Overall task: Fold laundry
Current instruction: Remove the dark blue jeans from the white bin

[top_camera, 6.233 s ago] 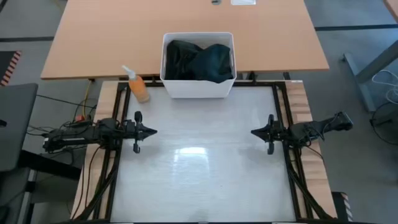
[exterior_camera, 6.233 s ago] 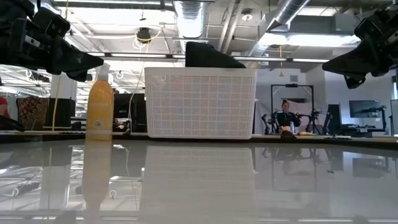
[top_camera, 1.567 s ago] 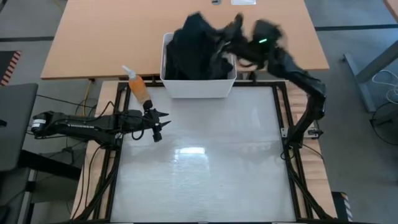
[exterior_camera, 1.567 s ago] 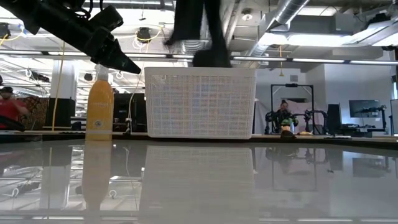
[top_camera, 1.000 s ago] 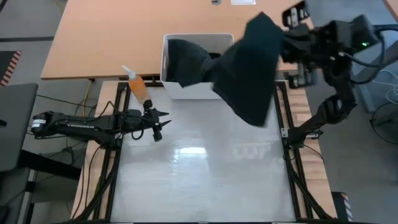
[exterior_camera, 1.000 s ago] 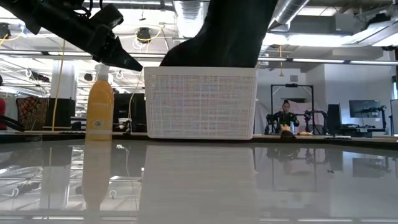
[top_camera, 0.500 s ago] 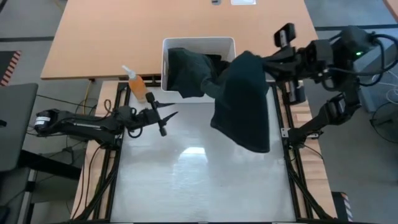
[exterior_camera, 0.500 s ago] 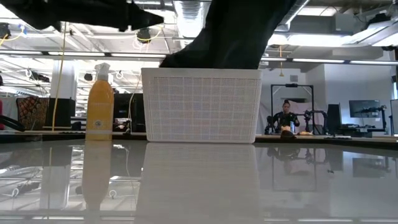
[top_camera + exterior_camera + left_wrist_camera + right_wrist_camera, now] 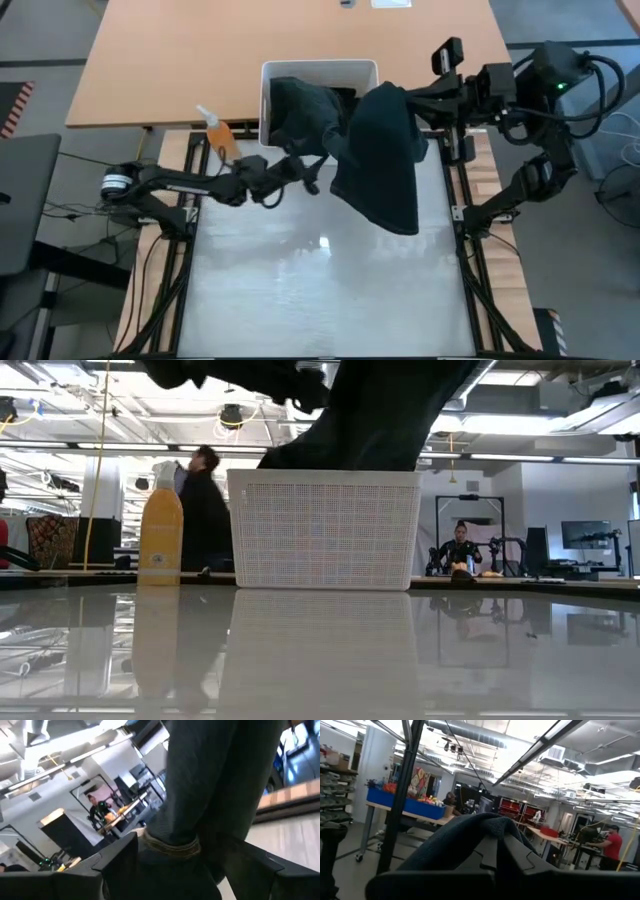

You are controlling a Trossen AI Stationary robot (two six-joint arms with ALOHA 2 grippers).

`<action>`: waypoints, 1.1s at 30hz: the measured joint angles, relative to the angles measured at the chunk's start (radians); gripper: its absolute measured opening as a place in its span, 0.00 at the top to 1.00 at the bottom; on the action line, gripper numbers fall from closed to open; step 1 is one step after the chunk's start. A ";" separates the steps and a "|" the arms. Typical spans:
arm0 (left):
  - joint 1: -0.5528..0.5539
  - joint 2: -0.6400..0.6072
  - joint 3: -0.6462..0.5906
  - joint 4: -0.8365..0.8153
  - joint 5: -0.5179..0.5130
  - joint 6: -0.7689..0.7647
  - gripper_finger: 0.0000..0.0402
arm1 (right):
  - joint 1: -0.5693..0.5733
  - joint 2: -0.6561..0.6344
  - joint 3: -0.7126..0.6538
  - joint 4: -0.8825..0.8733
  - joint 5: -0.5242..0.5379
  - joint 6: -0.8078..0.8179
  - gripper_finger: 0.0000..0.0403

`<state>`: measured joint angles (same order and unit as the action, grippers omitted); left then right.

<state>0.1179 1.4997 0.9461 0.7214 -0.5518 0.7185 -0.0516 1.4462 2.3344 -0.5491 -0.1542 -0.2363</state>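
A dark green garment (image 9: 385, 165) of the laundry hangs over the table's far right part. One end of it trails back into the white bin (image 9: 318, 68), over more dark cloth (image 9: 300, 110). My right gripper (image 9: 408, 92) is high up by the bin's right side, shut on the garment's top. My left gripper (image 9: 312, 176) is open, raised at the garment's left edge. In the left wrist view a hanging fold with a ribbed hem (image 9: 172, 845) shows between its spread fingers. My right gripper pinches a bunch of the garment's upper end (image 9: 482, 827) between its two fingers, coming roughly level from the table's right side. The garment hangs slack below the fingers, clear of the table, with one end still in the bin. My left gripper has the hanging fold between its open fingers (image 9: 117, 857); I cannot tell whether they touch it.
An orange spray bottle (image 9: 222, 137) stands left of the bin at the table's far edge. The wooden table (image 9: 200, 50) lies behind the bin. In the low view a person (image 9: 205, 510) passes in the room beyond the bottle.
My left gripper has gone up and toward the table's right edge, from beside the bottle to the hanging garment, and has rolled. The garment, held high by my right gripper, has come up and out over the table, one end staying in the bin.
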 joint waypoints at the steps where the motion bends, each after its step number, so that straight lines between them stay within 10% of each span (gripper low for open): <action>1: 0.005 0.020 0.014 -0.016 0.000 -0.001 0.36 | -0.003 -0.001 0.000 0.001 -0.002 0.000 0.93; 17: 0.085 0.123 0.080 0.018 -0.126 -0.094 0.38 | -0.004 -0.007 0.000 -0.017 0.002 -0.009 0.93; 27: 0.062 0.062 0.079 0.051 -0.134 0.003 0.93 | -0.004 -0.029 0.000 -0.027 0.074 -0.034 0.93; 33: 0.083 -0.047 0.078 0.036 -0.082 0.047 0.99 | -0.004 -0.029 0.000 -0.015 0.074 -0.048 0.93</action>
<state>0.2005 1.4522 1.0237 0.7571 -0.6334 0.7652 -0.0551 1.4174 2.3348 -0.5643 -0.0803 -0.2840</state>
